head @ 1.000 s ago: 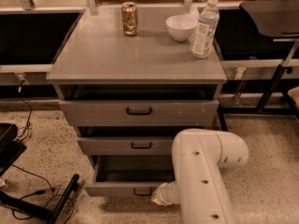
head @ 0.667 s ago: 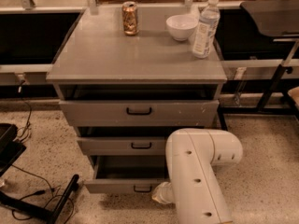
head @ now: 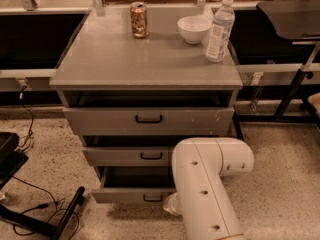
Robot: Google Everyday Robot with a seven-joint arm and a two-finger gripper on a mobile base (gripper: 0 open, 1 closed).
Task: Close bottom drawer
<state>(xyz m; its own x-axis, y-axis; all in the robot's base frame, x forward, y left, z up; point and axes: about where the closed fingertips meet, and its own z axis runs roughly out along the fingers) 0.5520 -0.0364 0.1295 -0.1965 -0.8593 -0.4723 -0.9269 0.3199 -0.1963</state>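
The grey cabinet (head: 145, 59) has three drawers. The bottom drawer (head: 131, 195) is pulled out, its low grey front facing me with a small black bar handle (head: 152, 198) and a dark inside above it. My white arm (head: 205, 184) reaches down in front of the cabinet's right side. My gripper (head: 170, 204) is at the right end of the bottom drawer's front, just right of the handle, mostly hidden behind the arm. The middle drawer (head: 131, 156) and the top drawer (head: 149, 120) each stick out a little.
On the cabinet top stand a drink can (head: 138, 20), a white bowl (head: 194, 29) and a plastic water bottle (head: 219, 30). Black cables and a dark stand (head: 45, 219) lie on the speckled floor at left. A dark table with metal legs (head: 295, 79) stands at right.
My arm has shifted to the left, and the gripper has moved forward with the bottom drawer's front, towards the cabinet. The drawer looks a little further in than before.
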